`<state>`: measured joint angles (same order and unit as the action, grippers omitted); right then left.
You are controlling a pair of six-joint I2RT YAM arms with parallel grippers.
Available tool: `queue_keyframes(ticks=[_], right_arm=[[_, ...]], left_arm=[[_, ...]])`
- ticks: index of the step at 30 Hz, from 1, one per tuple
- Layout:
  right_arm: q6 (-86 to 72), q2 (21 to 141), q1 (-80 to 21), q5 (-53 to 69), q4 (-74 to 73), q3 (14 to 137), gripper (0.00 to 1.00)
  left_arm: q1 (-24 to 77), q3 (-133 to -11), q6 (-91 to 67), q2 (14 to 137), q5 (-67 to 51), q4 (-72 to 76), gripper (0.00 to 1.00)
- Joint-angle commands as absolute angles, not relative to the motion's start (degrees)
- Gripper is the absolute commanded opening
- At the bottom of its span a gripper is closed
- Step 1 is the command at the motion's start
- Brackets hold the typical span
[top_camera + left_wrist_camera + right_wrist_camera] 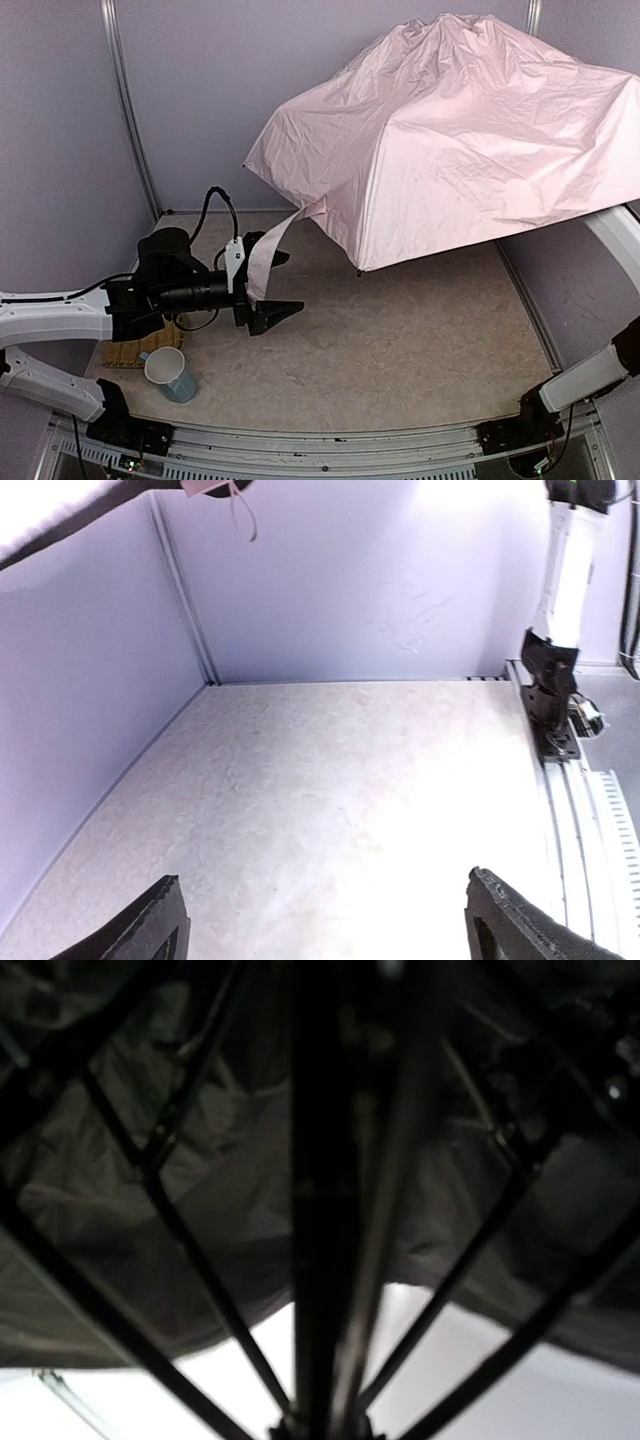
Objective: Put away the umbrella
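The umbrella (pixel 470 140) is open and held up over the back right of the table, its pale pink fabric facing up. A pink strap (pixel 262 262) hangs from its near-left edge, just in front of my left gripper (pixel 280 287), which is open and empty. In the left wrist view its fingers (pixel 160 925) stand wide apart over bare table, with the umbrella's edge (pixel 60 510) at the top left. The right wrist view shows the black lining (pixel 230 1180), ribs and shaft (pixel 320 1210) running to the bottom edge. My right gripper is hidden under the canopy, holding the umbrella aloft.
A pale blue cup (pixel 172 374) stands at the near left beside a brown woven mat (pixel 130 352). Purple walls close the back and sides. My right arm (pixel 585 375) rises at the right edge and passes under the canopy; its base shows in the left wrist view (pixel 550 695).
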<state>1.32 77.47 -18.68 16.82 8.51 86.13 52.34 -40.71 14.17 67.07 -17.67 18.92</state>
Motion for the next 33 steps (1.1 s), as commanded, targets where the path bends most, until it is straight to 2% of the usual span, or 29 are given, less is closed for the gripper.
queue_keyframes(ticks=[1,11,16,20,26,30,31,33], right_arm=[[8.1,79.2,-18.2,18.4,0.3,94.2,0.0],[15.4,84.9,-18.2,12.6,-7.2,107.0,0.0],[13.1,84.3,-18.2,13.9,-5.4,105.3,0.0],[10.6,83.3,-18.2,13.7,-1.9,101.7,0.0],[8.3,83.6,-18.3,12.3,-0.5,100.6,0.0],[6.9,83.4,-18.3,12.7,1.0,98.2,0.0],[6.7,83.4,-18.3,12.8,1.2,97.9,0.0],[6.7,83.3,-18.3,13.2,1.0,97.7,0.0]], left_arm=[[52.0,-37.2,19.2,63.5,-23.6,16.8,0.98],[51.7,-37.6,19.3,62.2,-18.3,14.8,0.99],[51.8,-36.0,11.1,64.6,-15.2,29.0,0.99],[53.0,-41.7,2.8,74.1,-9.2,36.8,0.94],[57.5,-55.7,-0.8,85.6,3.6,32.9,0.81],[57.7,-59.3,-2.5,90.5,6.3,31.6,0.64],[57.7,-59.7,-2.1,91.1,6.3,31.0,0.55],[57.7,-59.2,-1.8,91.3,7.6,30.0,0.25]])
